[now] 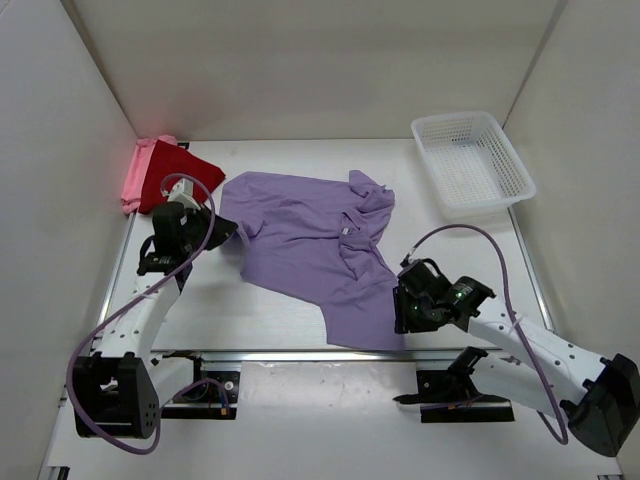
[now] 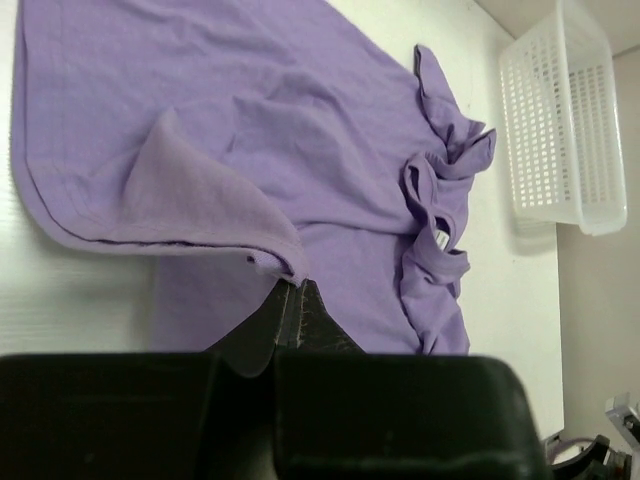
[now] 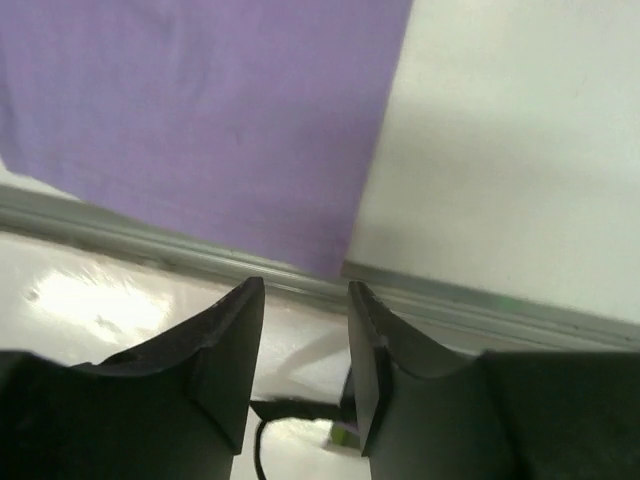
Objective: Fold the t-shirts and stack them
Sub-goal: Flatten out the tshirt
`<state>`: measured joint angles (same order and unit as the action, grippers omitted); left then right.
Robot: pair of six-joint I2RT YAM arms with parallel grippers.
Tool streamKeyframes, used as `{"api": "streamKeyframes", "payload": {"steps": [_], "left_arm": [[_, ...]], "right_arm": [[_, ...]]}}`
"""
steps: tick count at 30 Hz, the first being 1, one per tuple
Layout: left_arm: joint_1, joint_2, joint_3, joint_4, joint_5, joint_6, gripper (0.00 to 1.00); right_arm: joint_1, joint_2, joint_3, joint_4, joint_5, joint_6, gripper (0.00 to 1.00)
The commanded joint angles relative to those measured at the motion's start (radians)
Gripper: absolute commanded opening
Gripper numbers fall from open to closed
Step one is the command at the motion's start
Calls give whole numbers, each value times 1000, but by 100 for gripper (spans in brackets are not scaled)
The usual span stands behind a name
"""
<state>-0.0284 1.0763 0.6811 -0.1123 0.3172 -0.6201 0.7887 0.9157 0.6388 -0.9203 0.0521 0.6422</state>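
Note:
The lavender collared t-shirt (image 1: 310, 245) lies spread and rumpled in the middle of the table. My left gripper (image 1: 222, 232) is at its left edge. In the left wrist view the gripper (image 2: 293, 285) is shut on a lifted corner of the shirt (image 2: 300, 130). My right gripper (image 1: 403, 308) hovers at the shirt's near right corner. In the right wrist view it (image 3: 305, 290) is open and empty, just above the shirt's hem (image 3: 200, 110). The pink shirt (image 1: 133, 180) and the dark red shirt (image 1: 178, 168) lie folded at the back left corner.
A white mesh basket (image 1: 470, 160) stands at the back right and shows in the left wrist view (image 2: 560, 120). A metal rail (image 3: 450, 300) runs along the table's near edge under my right gripper. White walls enclose the table on three sides.

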Motion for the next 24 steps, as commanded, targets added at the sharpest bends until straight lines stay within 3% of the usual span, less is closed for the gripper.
{"api": "streamKeyframes", "payload": {"steps": [1,7,11,20,24], "left_arm": [[2,-6,40,-18,-18,25,0],[18,40,12,20,32,-7,0],[22,82,9,37,56,-27,0],[28,76,23,-24,14,20,0],[51,60,34,-82,-42,54,0]], "right_arm": [[-93,14,41,115,-85,-87,38],[-221,233,-31,674,-165,-174,18],[-295,438,-10,880,-173,-179,7],[-407,846,237,1035,-195,-207,1],[-450,873,393,964,-255,-217,3]]}}
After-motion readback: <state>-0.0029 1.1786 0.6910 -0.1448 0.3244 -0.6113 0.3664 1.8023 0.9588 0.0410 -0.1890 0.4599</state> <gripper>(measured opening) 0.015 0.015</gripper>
